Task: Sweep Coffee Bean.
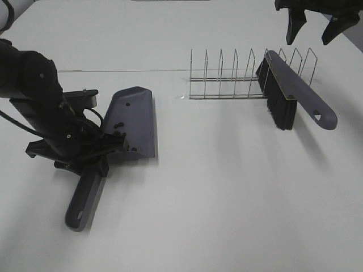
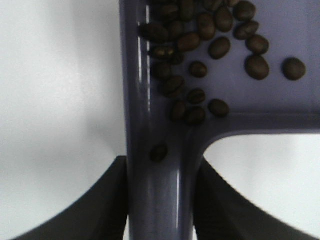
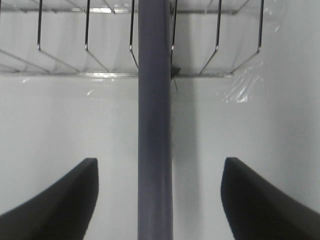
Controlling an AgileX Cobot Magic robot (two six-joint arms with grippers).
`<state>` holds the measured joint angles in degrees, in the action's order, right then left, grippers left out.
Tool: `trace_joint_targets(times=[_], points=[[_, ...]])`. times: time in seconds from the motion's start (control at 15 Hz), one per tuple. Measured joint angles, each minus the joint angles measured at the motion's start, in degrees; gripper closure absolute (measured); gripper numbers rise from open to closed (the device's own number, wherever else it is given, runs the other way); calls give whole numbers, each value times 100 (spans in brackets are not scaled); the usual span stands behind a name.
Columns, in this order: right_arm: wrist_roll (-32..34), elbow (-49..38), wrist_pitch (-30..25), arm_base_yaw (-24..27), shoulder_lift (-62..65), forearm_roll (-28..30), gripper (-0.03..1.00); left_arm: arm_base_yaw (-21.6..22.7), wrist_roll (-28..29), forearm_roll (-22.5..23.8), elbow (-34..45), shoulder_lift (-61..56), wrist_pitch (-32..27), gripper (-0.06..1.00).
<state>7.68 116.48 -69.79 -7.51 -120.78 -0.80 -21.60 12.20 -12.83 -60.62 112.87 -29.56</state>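
The grey dustpan (image 1: 135,116) is held just above the white table at the left. Several dark coffee beans (image 2: 200,40) lie inside it near the handle end, and one bean (image 2: 159,152) sits on the handle; in the high view the beans (image 1: 117,129) show as small dark specks. My left gripper (image 1: 96,156) is shut on the dustpan's handle (image 2: 160,200), with a finger pressed on each side. The grey brush (image 1: 289,90) with black bristles leans in the wire rack (image 1: 227,79). My right gripper (image 1: 313,31) is open and empty above the brush handle (image 3: 155,125), not touching it.
The wire rack stands at the back middle to right of the table, and its wires (image 3: 65,55) show beyond the brush handle in the right wrist view. The left arm's cables and body hang over the table's left side. Clear tape (image 3: 245,85) holds the rack down.
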Motion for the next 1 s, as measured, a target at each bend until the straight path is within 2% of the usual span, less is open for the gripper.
trace_joint_targets(times=[0.4, 0.53, 0.6, 0.87, 1.0], points=[[-6, -2177, -6, 0, 1398, -34, 31, 0, 23, -11, -6, 218, 120, 56], [-6, -2779, -6, 0, 1874, -34, 31, 0, 17, -23, -46, 218, 57, 39], [-6, -2945, -6, 0, 2017, -34, 31, 0, -23, -17, -57, 212, -6, 35], [-6, -4188, -6, 0, 3340, -34, 31, 0, -172, 52, -74, -338, -625, 32], [-23, -4796, -11, 0, 4154, -34, 31, 0, -166, 390, -120, -1089, -974, 32]])
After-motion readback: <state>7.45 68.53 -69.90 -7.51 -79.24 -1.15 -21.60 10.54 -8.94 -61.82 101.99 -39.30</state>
